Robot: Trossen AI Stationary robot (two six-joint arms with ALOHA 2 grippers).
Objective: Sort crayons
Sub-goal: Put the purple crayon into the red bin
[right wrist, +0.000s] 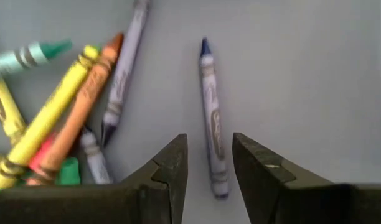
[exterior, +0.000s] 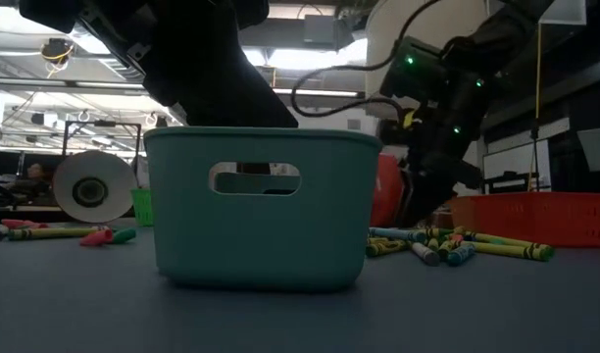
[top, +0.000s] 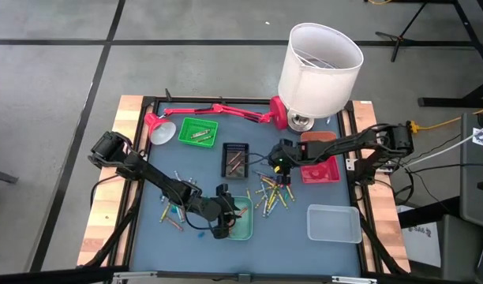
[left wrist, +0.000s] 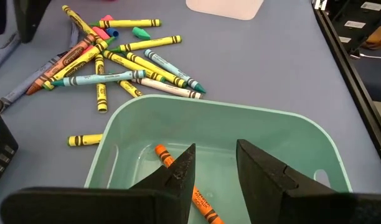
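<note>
Open right gripper (right wrist: 209,171) over blue crayon (right wrist: 212,118)

Blue-grey table (top: 147,237) carries scattered crayons (top: 271,193), six small trays, a red desk lamp (top: 218,112), white lampshade (top: 319,67).

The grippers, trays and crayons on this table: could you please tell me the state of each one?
left gripper: open, empty, over the teal tray
right gripper: open, straddling a blue crayon lying flat
teal tray: upright, holds an orange crayon
green tray: holds crayons
clear tray: looks empty
crayon pile: loose, unsorted
red lamp: lying flat
</note>
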